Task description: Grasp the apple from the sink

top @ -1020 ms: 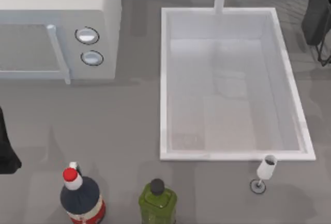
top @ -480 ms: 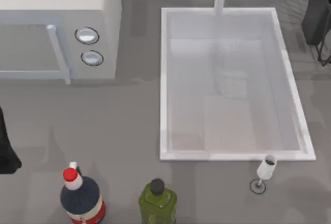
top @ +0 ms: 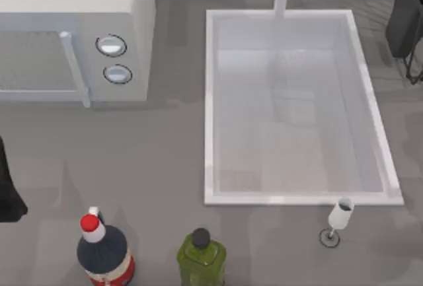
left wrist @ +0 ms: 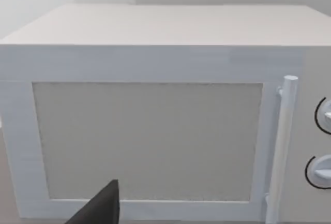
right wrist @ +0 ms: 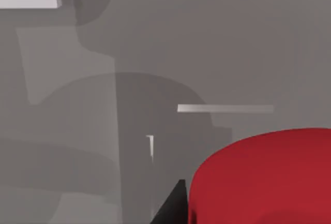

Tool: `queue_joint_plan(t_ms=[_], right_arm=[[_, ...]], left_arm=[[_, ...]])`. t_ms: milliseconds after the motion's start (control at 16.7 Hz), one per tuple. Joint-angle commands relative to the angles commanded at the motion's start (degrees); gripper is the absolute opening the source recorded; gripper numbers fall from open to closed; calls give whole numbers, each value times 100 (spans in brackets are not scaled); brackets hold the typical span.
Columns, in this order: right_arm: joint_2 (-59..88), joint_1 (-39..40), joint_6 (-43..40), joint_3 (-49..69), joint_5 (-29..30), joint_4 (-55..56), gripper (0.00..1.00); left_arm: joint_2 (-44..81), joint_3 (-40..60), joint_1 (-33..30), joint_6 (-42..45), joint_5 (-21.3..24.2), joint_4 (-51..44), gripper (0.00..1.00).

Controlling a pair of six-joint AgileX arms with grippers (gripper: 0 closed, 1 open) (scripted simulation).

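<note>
The large white rectangular sink (top: pixel 211 101) with its raised rim lies at the grey tabletop's (top: pixel 165 160) right. The small bright-red rounded apple (right wrist: pixel 264 177) sits close against the right tool's dark finger (right wrist: pixel 170 206); whether that tool grips it cannot be told. The left arm is parked at the left edge, facing the white microwave (left wrist: pixel 150 115).

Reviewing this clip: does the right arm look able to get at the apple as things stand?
Probably yes. In the right wrist view the apple sits right beside the right claw, with nothing between them. The left arm is parked by the microwave.
</note>
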Motion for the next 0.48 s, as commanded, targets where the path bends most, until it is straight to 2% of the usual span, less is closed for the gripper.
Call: queue_joint_plan(t_ms=[180,480], right_arm=[[0,0,0,0,0,0,0],[0,0,0,0,0,0,38]], left_arm=[[0,0,0,0,0,0,100],[0,0,0,0,0,0,100]])
